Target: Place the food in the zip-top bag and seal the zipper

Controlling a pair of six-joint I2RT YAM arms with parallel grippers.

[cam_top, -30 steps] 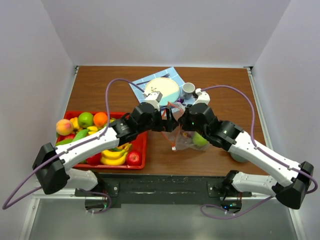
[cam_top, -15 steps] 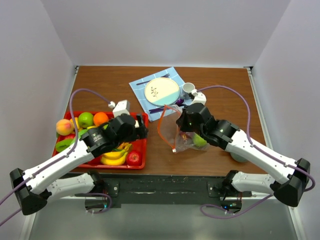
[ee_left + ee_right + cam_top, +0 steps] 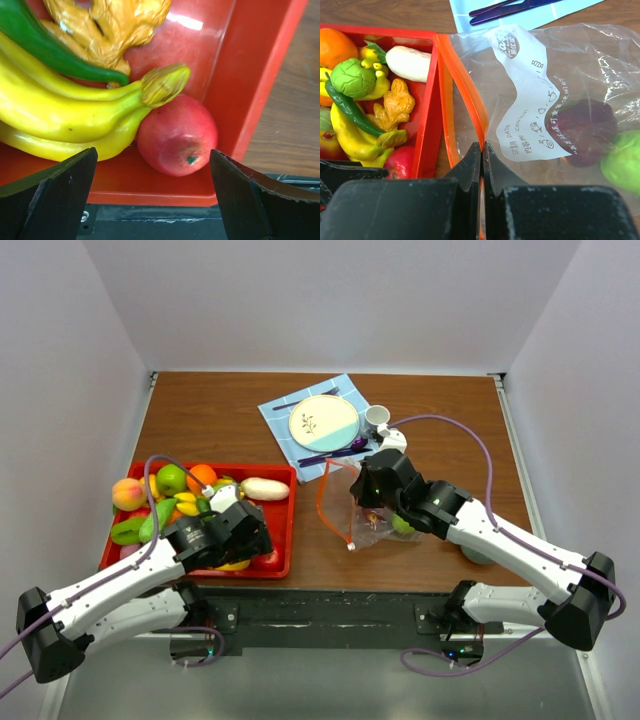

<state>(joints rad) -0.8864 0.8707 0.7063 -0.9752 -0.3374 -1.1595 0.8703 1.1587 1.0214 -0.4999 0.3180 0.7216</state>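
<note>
So, left fingers [image 3: 258, 540] gape wide over the red apple [image 3: 177, 135] at the tray's [image 3: 260, 75] 5 o'clock corner, while right fingers [image 3: 481, 150] are clamped on the bag's [image 3: 545, 65] zipper [image 3: 465, 95]; bag lies at the tray's 3 o'clock.

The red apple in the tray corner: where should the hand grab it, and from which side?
Probably from straight above, around the red apple's round middle. It sits in the corner of the red tray with the bananas pressed against one side, so a sideways approach looks blocked. The open left hand hovers over it, one finger on either side.
</note>
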